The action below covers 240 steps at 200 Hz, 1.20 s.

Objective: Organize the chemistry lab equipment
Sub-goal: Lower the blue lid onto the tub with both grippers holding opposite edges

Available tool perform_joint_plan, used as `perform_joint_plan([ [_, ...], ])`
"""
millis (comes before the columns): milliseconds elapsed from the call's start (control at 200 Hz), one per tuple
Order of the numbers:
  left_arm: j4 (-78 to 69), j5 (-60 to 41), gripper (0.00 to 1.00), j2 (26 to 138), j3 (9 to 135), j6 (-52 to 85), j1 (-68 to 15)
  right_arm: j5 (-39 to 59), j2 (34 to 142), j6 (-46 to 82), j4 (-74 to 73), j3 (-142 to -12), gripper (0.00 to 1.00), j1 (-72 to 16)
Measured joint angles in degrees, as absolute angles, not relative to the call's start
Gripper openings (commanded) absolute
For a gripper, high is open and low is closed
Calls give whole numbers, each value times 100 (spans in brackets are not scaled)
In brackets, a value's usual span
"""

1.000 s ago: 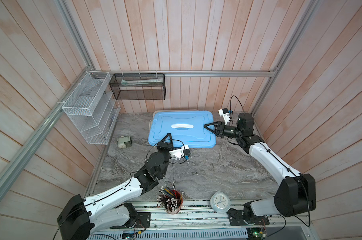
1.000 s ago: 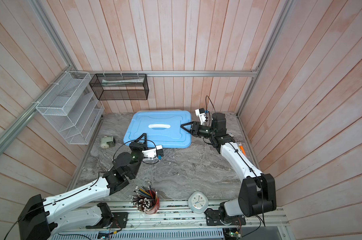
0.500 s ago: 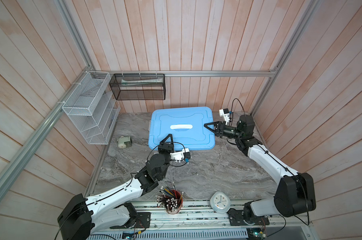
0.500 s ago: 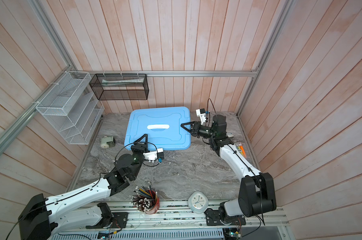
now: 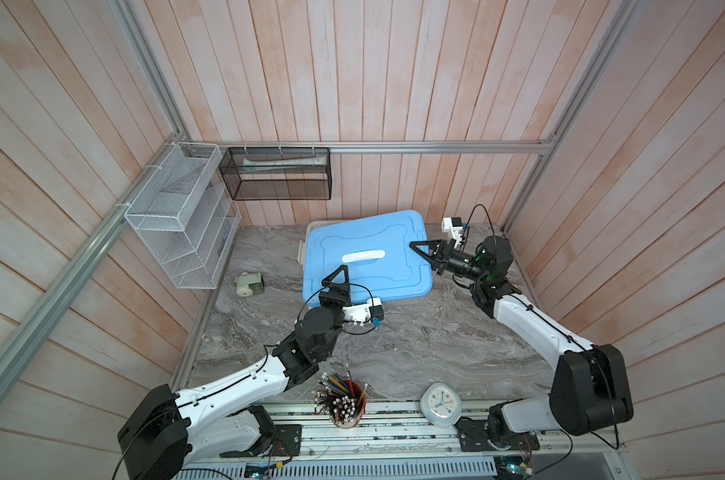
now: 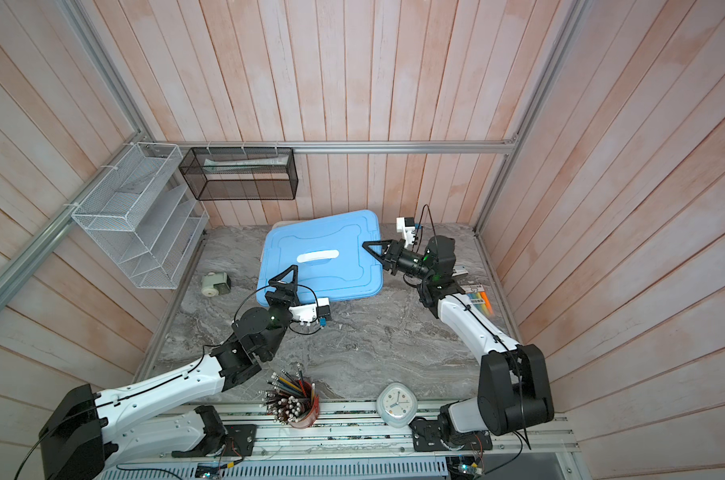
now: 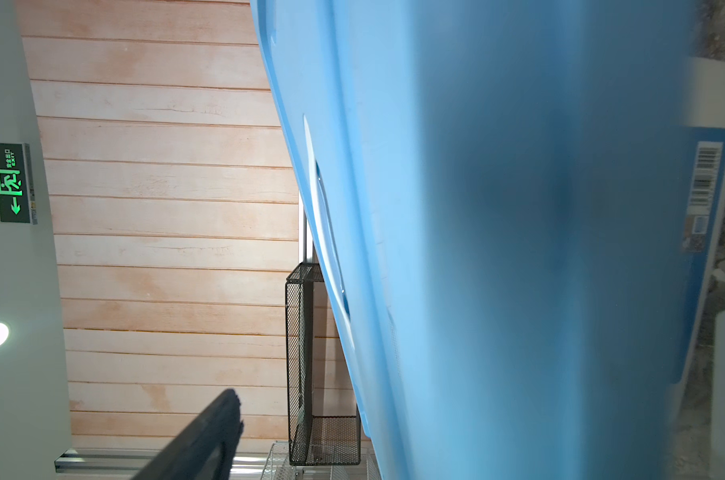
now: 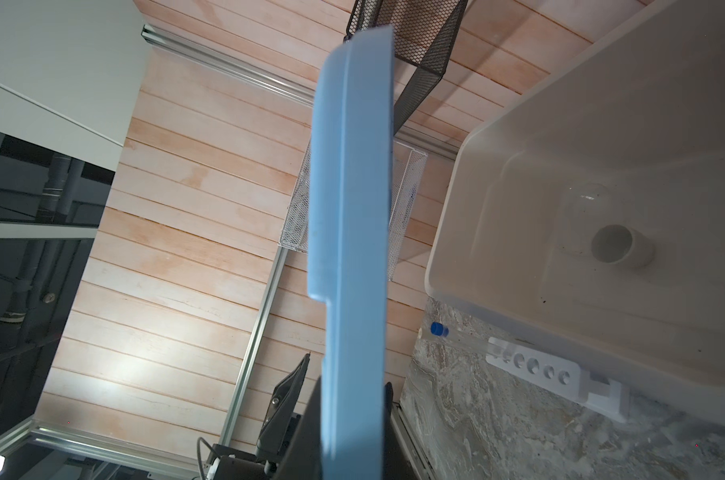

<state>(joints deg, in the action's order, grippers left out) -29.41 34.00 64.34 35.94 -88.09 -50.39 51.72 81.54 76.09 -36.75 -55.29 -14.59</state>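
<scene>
Right wrist view: right gripper (image 8: pixel 352 401) pinching the blue lid (image 8: pixel 352 199) by its right edge, raised over the white bin (image 8: pixel 601 108).
White six-hole rack (image 8: pixel 535 368) and blue-capped tube (image 8: pixel 462 337) lie on the table (image 8: pixel 497 436) along the bin's near wall, under the lid; left gripper (image 5: pixel 338 276), jaws spread, looks the nearer arm for them.

A lid (image 5: pixel 367 257) is positioned above a bin (image 8: pixel 518 174) at the back of the tabletop (image 5: pixel 414 345). A small cup (image 8: pixel 620 249) is contained in the bin; a rack (image 8: pixel 535 368) and tube (image 8: pixel 456 334) are laid beside it.
</scene>
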Motion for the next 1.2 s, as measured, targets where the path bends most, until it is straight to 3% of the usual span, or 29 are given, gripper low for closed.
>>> perform_joint_plan([
  [745, -2777, 3323, 94, 6300, 3594, -8154, -5074, 4587, 8774, 8753, -5063, -5474, 0, -1457],
  [1200, -2150, 2939, 95, 5489, 3986, -6617, -5183, 4480, 8945, 8923, -5277, -5754, 0, -1238],
])
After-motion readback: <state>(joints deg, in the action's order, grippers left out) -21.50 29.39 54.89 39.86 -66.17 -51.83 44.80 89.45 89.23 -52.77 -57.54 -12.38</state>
